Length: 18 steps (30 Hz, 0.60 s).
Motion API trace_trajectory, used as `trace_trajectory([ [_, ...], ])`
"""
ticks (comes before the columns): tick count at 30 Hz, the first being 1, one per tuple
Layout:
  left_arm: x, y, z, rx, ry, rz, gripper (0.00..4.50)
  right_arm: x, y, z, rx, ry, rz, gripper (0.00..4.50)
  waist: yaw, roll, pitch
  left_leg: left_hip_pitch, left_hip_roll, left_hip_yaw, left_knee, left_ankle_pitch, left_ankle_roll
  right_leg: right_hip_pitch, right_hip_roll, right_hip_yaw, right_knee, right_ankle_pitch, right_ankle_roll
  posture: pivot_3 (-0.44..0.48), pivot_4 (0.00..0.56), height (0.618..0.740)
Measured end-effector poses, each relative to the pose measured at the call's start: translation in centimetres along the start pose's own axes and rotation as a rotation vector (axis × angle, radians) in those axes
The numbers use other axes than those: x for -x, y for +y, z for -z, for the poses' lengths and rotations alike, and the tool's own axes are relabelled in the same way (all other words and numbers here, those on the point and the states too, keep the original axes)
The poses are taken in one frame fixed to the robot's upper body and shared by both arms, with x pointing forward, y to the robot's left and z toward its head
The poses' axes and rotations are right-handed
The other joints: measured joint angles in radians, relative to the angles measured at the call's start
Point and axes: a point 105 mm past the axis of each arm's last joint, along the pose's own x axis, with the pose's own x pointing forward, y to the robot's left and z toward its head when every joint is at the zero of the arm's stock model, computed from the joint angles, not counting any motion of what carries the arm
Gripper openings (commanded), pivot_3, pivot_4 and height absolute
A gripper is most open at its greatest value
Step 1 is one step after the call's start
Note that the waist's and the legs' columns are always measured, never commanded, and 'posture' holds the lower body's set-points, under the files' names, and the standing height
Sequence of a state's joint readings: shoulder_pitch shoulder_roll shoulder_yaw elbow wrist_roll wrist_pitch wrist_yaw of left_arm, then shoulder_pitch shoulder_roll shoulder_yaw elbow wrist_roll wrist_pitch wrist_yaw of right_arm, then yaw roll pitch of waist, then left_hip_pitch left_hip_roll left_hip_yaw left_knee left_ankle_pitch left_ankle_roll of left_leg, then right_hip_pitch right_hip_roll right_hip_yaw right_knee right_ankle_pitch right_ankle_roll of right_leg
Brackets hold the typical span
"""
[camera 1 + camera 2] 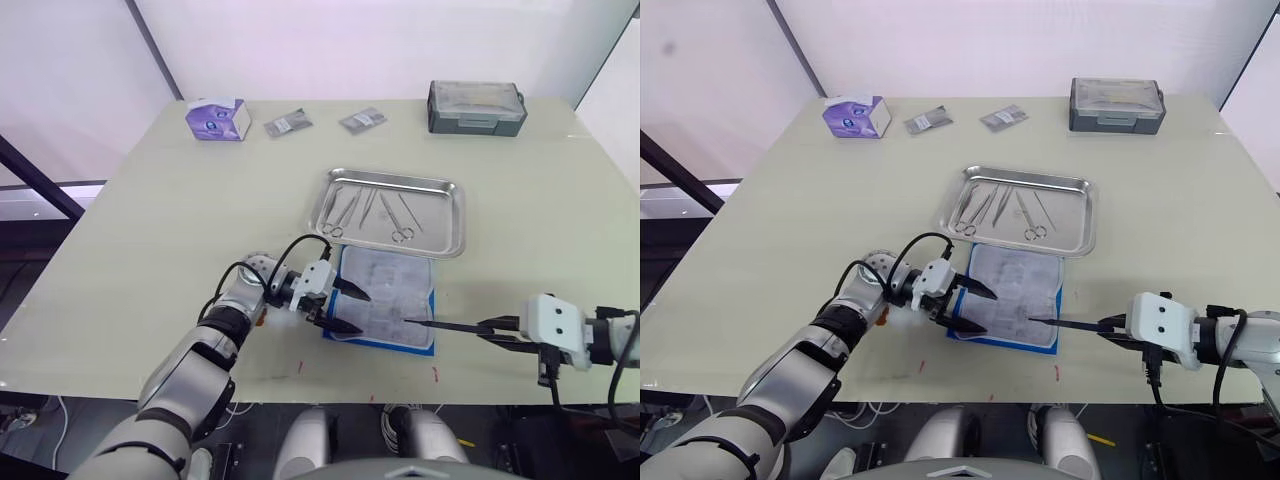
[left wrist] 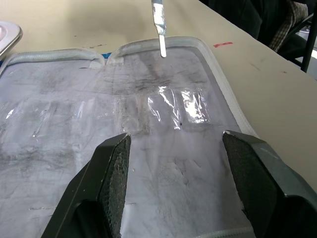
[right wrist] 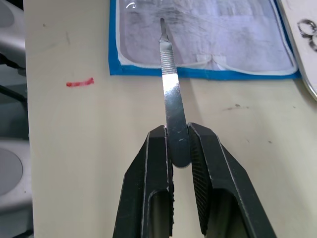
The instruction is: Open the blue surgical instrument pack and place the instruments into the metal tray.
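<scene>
The blue surgical instrument pack [image 1: 385, 295] lies unfolded flat near the table's front edge, its whitish pocketed lining [image 2: 148, 99] facing up. Just behind it sits the metal tray [image 1: 447, 187] with several instruments [image 1: 372, 210] inside. My left gripper [image 1: 362, 312] is open at the pack's left edge, its fingers [image 2: 114, 168] spread just above the lining. To the right of the pack, my right gripper [image 1: 482, 328] is shut on a slim flat silver instrument [image 3: 169, 84]. That instrument's tip [image 2: 159, 25] reaches over the pack's right edge.
A purple tissue box [image 1: 217, 119], two small grey packets [image 1: 288, 124] [image 1: 362, 121] and a grey lidded box [image 1: 476, 106] stand along the back of the table. Red marks [image 1: 435, 373] sit near the front edge.
</scene>
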<state>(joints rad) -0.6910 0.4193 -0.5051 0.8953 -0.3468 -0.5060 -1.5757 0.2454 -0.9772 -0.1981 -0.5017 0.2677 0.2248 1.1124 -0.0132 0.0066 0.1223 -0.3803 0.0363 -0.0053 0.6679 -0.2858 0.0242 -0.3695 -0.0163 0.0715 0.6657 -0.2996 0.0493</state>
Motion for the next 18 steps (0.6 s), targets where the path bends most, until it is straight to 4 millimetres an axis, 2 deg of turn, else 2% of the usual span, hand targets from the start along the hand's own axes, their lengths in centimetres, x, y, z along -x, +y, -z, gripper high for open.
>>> trace_trajectory([
  [6,0.0,0.0,0.0,0.0,0.001,0.002,3.11,0.8,-0.6,-0.4,-0.03,-0.033,0.038,0.0,0.0,0.0,0.0,0.0,0.0,0.0,0.0,0.0,0.0,0.001,0.0,0.0,-0.002,0.0,0.0,0.0,0.15,0.738],
  [16,-0.2,0.0,-0.1,-0.001,-0.002,0.006,3.11,0.2,-4.3,-2.9,-0.197,-0.214,0.24,0.0,0.002,0.002,-0.001,-0.001,0.0,-0.001,0.0,0.0,0.0,0.001,0.0,0.0,-0.003,0.0,0.0,0.0,0.15,0.738],
  [18,-0.2,0.0,-0.1,-0.001,-0.003,0.006,3.11,0.0,-4.5,-3.0,-0.231,-0.227,0.256,0.0,0.002,0.002,-0.001,-0.001,0.0,-0.001,0.0,0.0,0.0,0.001,0.0,0.0,-0.002,0.0,0.0,0.0,0.15,0.738],
])
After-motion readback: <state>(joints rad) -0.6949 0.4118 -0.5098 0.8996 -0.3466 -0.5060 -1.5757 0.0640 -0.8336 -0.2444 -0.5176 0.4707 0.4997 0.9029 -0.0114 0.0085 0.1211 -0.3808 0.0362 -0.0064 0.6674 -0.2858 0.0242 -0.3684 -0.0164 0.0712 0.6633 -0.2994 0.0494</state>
